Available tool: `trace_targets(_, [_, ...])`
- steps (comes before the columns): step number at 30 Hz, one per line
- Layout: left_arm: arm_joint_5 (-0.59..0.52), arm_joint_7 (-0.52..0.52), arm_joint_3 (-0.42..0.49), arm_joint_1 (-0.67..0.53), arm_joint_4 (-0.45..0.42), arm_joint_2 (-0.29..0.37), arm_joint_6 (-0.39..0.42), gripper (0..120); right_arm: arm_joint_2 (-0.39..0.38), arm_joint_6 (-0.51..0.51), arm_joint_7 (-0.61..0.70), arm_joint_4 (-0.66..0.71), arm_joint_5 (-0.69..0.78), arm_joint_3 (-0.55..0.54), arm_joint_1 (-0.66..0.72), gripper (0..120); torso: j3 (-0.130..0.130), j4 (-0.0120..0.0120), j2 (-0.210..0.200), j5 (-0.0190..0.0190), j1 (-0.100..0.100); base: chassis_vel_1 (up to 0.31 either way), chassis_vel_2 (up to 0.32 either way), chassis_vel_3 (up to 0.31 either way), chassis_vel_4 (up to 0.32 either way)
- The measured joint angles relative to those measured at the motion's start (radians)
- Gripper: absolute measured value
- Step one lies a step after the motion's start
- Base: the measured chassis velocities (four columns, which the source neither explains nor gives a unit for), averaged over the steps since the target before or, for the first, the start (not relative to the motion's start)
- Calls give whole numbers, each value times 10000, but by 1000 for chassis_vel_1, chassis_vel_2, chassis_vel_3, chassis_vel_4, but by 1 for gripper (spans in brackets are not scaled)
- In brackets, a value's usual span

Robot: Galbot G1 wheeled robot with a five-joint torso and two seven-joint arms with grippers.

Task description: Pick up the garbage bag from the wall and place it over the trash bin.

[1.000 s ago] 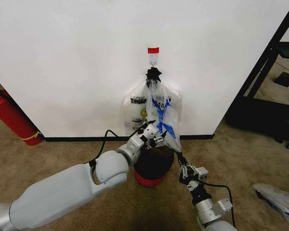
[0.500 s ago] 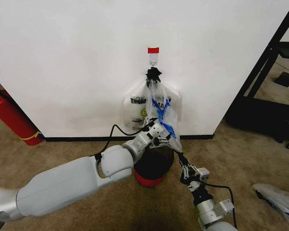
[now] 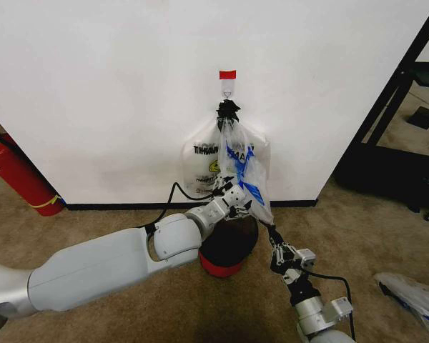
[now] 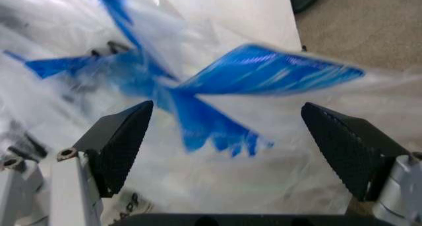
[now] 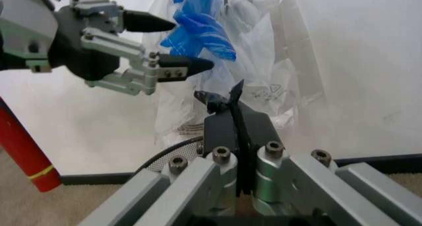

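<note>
Behind garbage bag (image 3: 243, 179) hangs white bag (image 3: 200, 161); left claw (image 3: 237, 204) apart, right claw (image 3: 272, 232) clamped on it.

Bag (image 3: 242, 180): thin, crinkly, translucent, blue patches, hangs from hook (image 3: 227, 92) under red tape on wall (image 3: 114, 86), lower end drawn toward the right. Wall: plain white, black baseboard. Bin (image 3: 229, 246): small, round, black, red base, upright on carpet just in front of wall, directly below bag; bag's lower end reaches about to bin's rim.
</note>
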Motion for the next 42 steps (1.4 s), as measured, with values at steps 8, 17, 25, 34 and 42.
trace_targets(8, [-1360,-764,486,-821,-316,-216,1549,79,-9,30,-26,10,53,-32,-123,0,-1,0,0,1,-1,0,0,0,0])
trace_targets(17, [-1772,-1065,734,-1320,11,-389,2072,66,41,120,-101,41,94,-5,-206,0,0,1,0,-1,-1,0,0,0,0])
trace_targets(25, [-2231,-1344,836,-1636,229,-599,2055,61,62,153,-125,21,59,-94,-224,0,0,0,0,0,-1,0,0,0,0])
trace_targets(34, [-2939,-1640,902,-1849,432,-730,2028,25,51,160,-127,96,112,-94,-187,0,0,0,0,0,0,0,0,0,0])
trace_targets(42, [-3293,-1776,965,-2056,491,-610,2017,0,51,210,-134,117,110,-49,-215,0,0,0,0,0,0,0,0,0,0])
